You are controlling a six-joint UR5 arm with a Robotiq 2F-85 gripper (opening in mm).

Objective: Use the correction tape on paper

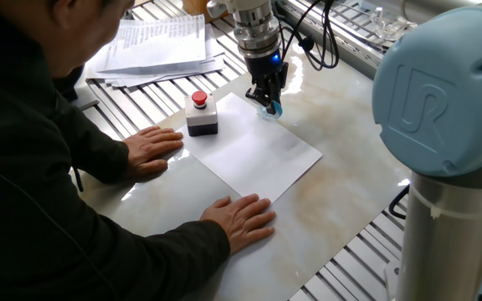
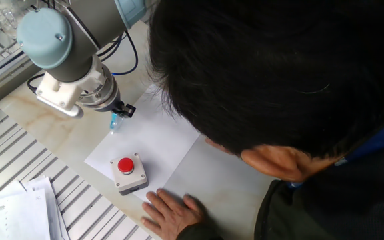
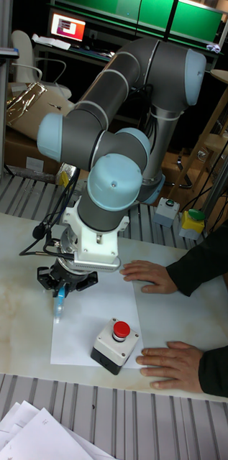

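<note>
The blank white paper (image 1: 262,155) (image 2: 159,143) (image 3: 92,323) lies on the marble table, held flat by a person's two hands. My gripper (image 1: 268,99) (image 2: 117,117) (image 3: 60,291) points down at a slight tilt over the paper's far edge and is shut on the light-blue correction tape (image 1: 272,108) (image 2: 113,123) (image 3: 57,302). The tape's tip is at the sheet's surface near that edge; contact itself is too small to confirm.
A grey box with a red button (image 1: 201,115) (image 2: 128,173) (image 3: 114,347) sits on the paper's corner near the person's hand (image 1: 153,146). The other hand (image 1: 241,219) presses the next corner. A stack of printed pages (image 1: 157,46) lies on the slatted surface behind.
</note>
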